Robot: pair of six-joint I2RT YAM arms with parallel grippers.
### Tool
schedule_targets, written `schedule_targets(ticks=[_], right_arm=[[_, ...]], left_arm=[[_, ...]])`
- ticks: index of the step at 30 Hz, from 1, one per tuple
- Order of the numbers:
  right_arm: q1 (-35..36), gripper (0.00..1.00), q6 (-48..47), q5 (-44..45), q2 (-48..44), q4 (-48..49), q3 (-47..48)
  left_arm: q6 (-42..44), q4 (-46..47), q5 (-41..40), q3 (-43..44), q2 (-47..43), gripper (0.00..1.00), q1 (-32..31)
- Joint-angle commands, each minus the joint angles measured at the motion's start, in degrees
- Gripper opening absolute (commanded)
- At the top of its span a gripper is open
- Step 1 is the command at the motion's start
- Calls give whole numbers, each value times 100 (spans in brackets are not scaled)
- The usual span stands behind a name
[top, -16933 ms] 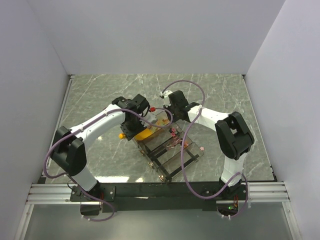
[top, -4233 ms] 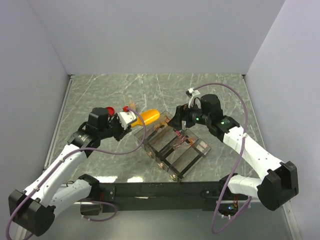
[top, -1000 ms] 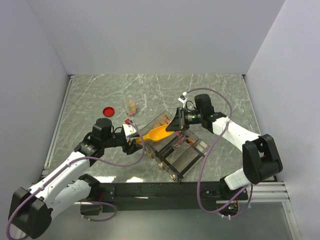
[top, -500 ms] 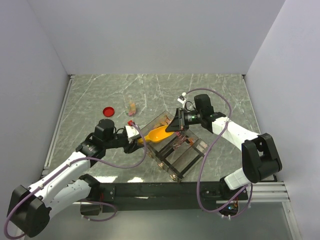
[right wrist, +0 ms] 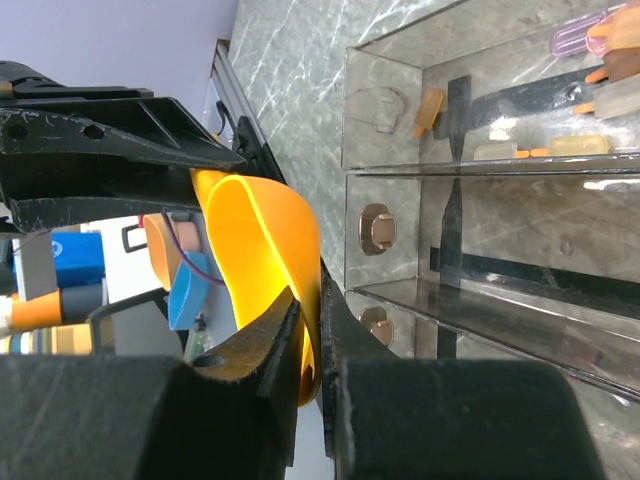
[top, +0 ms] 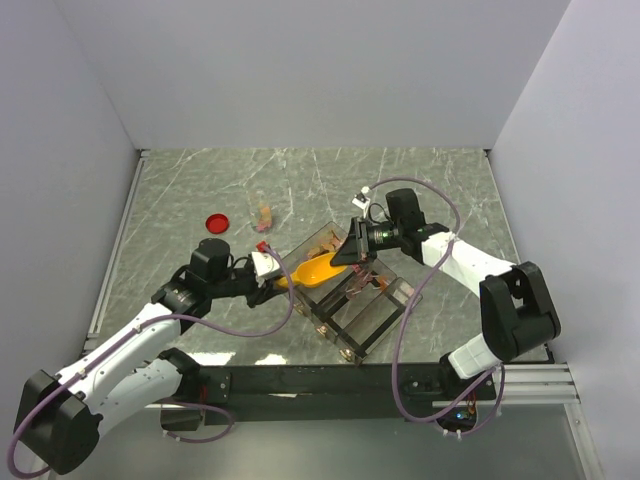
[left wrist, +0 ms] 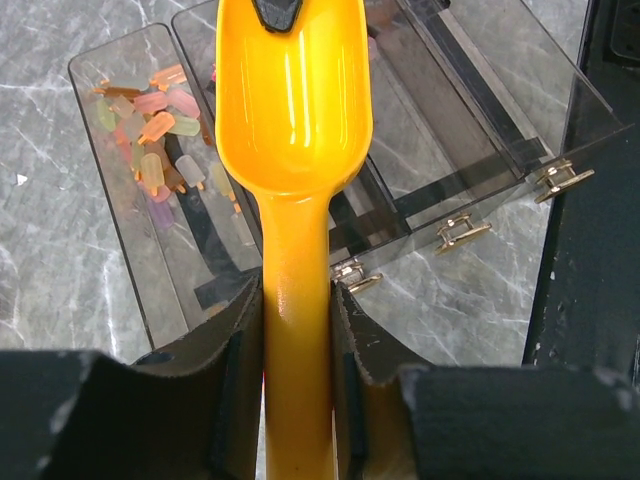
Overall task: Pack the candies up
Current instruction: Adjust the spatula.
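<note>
The yellow-orange scoop (top: 315, 268) hangs over the far-left end of the clear compartment box (top: 372, 312), which sits slantwise near the middle of the marble table (top: 430, 190). Both arms have hold of the scoop. The left gripper (top: 268, 277) reaches in from the left, and in the left wrist view its fingers (left wrist: 238, 350) press against either side of the scoop (left wrist: 293, 110) handle with no gap showing. The right gripper (top: 352, 252) comes from the far right. In the right wrist view its narrow jaws pinch the thin rim of the scoop (right wrist: 258, 250) bowl between them. The bowl looks bare inside, with its open face turned up toward the left wrist camera. The candies (left wrist: 150, 140), pink, orange, yellow and pale green, lie in the box's end compartment, just left of the bowl in that view. The same sweets (right wrist: 600, 35) show in the right wrist view in the uppermost compartment of the box (right wrist: 480, 250). A small clear container of candies (top: 264, 213) stands on the table to the far left of the box, well apart from it. A flat round red lid (top: 216, 222) rests farther left, near that container. The box (left wrist: 470, 130) has small metal latches along its near edge.
</note>
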Motion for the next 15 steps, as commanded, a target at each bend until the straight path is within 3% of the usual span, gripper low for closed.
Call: schedule_targets(ticks=[1, 2, 12, 13, 15], right_arm=[[-24, 0, -55, -277, 106, 172, 266], [-24, 0, -81, -243, 132, 154, 283], [-112, 0, -389, 162, 317, -215, 380], [-112, 1, -397, 171, 317, -224, 389], [-130, 19, -459, 197, 273, -320, 476]], left_arm=[[108, -10, 362, 259, 28, 11, -93], [64, -10, 371, 268, 28, 1, -93], [-1000, 570, 214, 66, -815, 1, -93], [-1026, 509, 152, 101, -833, 1, -93], [-1061, 378, 3, 162, -790, 1, -93]])
